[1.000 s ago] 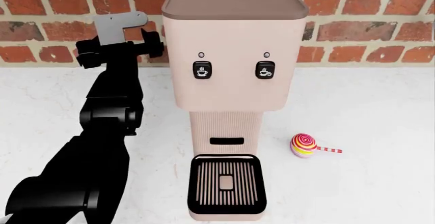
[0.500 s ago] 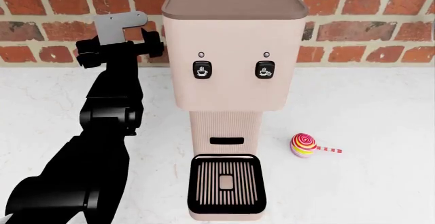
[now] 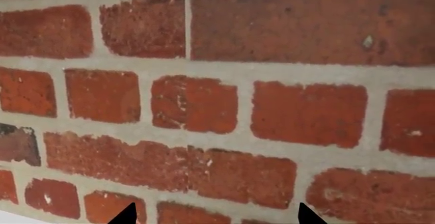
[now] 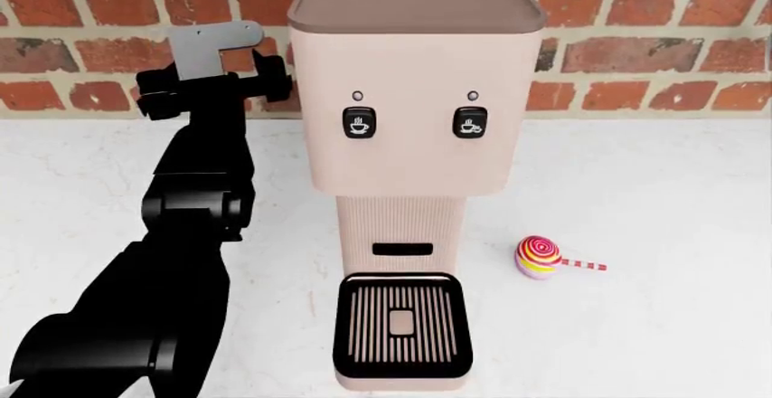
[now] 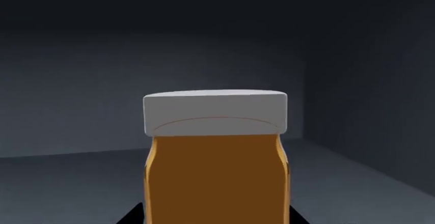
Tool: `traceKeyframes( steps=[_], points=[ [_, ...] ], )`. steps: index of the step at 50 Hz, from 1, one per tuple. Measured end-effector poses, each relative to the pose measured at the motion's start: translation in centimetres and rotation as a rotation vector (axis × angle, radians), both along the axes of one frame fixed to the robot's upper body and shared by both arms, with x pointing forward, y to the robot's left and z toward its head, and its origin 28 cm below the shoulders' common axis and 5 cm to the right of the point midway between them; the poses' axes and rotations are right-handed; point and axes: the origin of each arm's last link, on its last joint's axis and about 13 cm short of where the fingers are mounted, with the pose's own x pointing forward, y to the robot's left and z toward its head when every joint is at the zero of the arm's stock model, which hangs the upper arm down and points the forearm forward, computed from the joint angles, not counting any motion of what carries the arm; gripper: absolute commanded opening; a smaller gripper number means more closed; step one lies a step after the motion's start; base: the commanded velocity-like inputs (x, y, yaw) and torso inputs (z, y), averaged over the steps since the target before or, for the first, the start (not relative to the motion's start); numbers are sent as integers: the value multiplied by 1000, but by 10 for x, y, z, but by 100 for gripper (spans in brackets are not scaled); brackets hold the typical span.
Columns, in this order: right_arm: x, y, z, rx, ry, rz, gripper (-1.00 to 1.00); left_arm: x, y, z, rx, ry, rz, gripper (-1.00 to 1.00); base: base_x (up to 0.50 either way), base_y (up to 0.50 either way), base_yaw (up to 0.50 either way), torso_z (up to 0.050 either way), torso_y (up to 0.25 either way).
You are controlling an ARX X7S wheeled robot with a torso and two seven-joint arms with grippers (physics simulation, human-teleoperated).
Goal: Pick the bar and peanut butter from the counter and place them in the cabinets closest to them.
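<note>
brick wall (image 4: 675,45): red brick with pale mortar, runs behind the whole counter; it fills the left wrist view.
counter (image 4: 652,199): white, faintly mottled, spans the head view below the wall.
coffee machine (image 4: 414,99): beige, upright, centred at the wall; two cup buttons on its front, dark slotted drip tray (image 4: 400,327) at the base.
left arm (image 4: 181,235): black, reaches up from the lower left, beside the machine's left side; grey bracket at the wrist.
left gripper (image 3: 212,215): two dark fingertips set apart with only brick between them (spread, holding nothing), pointed at the wall.
peanut butter (image 5: 215,158): upright jar, orange-tan contents, white lid; seen only in the right wrist view, inside a dark grey enclosure with a flat floor.
right gripper: dark corners show either side of the jar's base, can't tell whether it grips the jar or how wide it stands.
lollipop (image 4: 540,257): swirled pink and yellow, lying on the counter right of the machine's base, stick pointing right.
bar: not in any view.
</note>
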Motion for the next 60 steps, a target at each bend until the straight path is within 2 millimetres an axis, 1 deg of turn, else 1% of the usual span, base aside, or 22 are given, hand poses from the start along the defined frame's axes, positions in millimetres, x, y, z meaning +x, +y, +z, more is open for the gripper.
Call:
traceKeyframes(
  steps=[11, 19, 28, 55, 60],
  points=[
    [1, -1, 2, 0, 8, 6, 100, 0, 0, 0, 1, -1, -4, 100, 0, 0, 0, 0, 0],
    [6, 0, 2, -18, 0, -17, 100, 0, 0, 0, 2, -2, -7, 100, 0, 0, 0, 0, 0],
    [6, 1, 2, -47, -8, -40, 100, 0, 0, 0, 3, -2, -10, 100, 0, 0, 0, 0, 0],
    [-14, 7, 15, -106, -99, -68, 100, 0, 0, 0, 3, -4, -15, 100, 0, 0, 0, 0, 0],
    [-19, 8, 18, -110, -111, -61, 100, 1, 0, 3, -3, -18, -12, 100, 0, 0, 0, 0, 0]
  ],
)
